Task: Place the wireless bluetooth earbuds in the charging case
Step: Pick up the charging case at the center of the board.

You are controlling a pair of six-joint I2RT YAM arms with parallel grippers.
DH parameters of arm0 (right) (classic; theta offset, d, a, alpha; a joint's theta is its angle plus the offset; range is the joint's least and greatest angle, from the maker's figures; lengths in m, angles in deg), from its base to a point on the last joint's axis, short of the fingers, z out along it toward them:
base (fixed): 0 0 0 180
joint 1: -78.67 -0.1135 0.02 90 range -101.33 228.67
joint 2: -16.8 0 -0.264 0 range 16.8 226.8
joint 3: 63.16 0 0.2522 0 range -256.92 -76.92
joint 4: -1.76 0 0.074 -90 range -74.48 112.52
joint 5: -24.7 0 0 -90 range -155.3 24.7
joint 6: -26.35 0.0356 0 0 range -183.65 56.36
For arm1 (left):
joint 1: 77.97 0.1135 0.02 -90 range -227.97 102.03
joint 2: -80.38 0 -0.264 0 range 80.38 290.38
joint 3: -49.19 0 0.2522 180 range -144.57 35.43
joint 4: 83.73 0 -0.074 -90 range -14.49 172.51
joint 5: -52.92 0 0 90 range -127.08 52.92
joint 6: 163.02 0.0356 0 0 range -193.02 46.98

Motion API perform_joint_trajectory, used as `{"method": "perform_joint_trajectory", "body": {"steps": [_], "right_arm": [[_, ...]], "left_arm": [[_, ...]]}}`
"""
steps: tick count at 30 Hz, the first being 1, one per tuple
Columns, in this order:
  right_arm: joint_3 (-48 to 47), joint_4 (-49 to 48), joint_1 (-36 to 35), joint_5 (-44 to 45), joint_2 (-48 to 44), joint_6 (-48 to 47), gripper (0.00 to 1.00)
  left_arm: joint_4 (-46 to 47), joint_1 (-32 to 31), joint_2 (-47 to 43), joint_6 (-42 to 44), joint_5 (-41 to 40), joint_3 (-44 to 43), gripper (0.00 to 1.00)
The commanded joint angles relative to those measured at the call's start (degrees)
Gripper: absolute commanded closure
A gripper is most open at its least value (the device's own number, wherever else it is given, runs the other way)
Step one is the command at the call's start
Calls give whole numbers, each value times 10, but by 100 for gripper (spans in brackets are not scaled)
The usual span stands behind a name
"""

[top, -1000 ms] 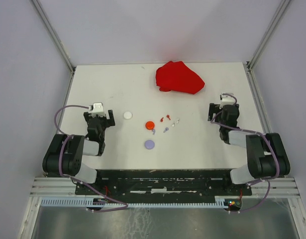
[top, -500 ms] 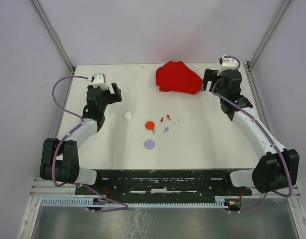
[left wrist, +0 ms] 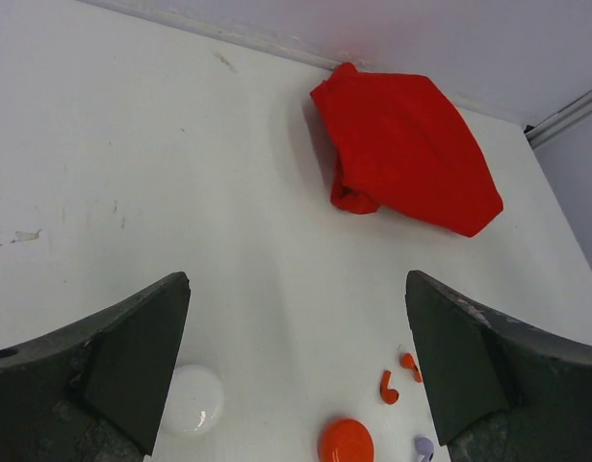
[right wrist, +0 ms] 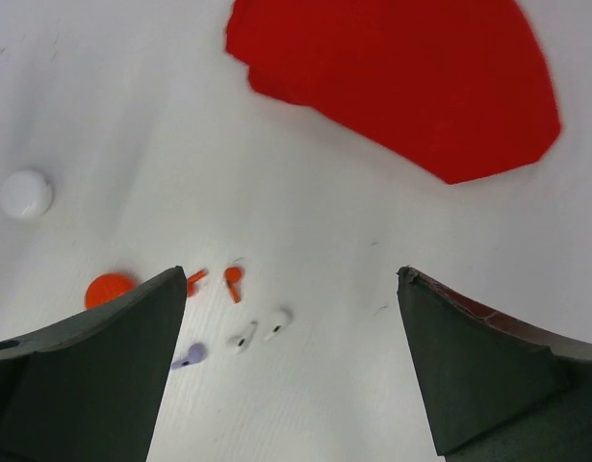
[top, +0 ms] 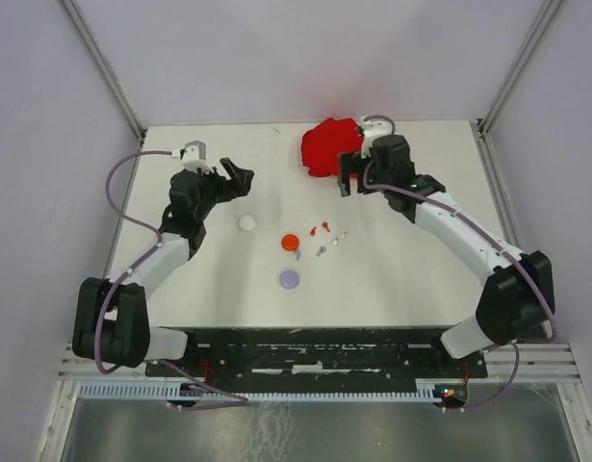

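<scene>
Several tiny stemmed earbuds lie mid-table: a red pair [top: 320, 229] [right wrist: 232, 281], a white pair [top: 341, 237] [right wrist: 260, 331] and a lilac one [top: 321, 251] [right wrist: 188, 357]. Three round charging cases sit left of them: white [top: 246, 222] [left wrist: 192, 399], red [top: 290, 242] [left wrist: 346, 441] and lilac [top: 290, 279]. My left gripper [top: 236, 180] [left wrist: 297, 318] hovers open just behind the white case. My right gripper [top: 350, 174] [right wrist: 291, 289] hangs open beside the cloth, behind the earbuds. Nothing is between either pair of fingers.
A crumpled red cloth [top: 346, 149] [left wrist: 401, 154] [right wrist: 401, 77] lies at the back of the white table, right next to the right gripper. Grey walls and metal frame posts close in the table on three sides.
Both arms have stretched out from their folded poses near the bases. The left gripper moved back and inward; the right swung back and leftward to the cloth.
</scene>
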Motion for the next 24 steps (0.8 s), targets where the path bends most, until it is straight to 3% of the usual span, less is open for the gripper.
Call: {"method": "perform_joint_trajectory", "body": {"steps": [1,9,24], "right_arm": [[-65,51,-107,25,50,-31,1],[-85,62,-212,80,126,10,1],[-118,72,-248,36,230,112,1]], "left_arm": [[30,1,-33,-48,13,11,1],[12,2,-64,-64,-37,30,1],[-94,2,-88,-74,-80,7,1]]}}
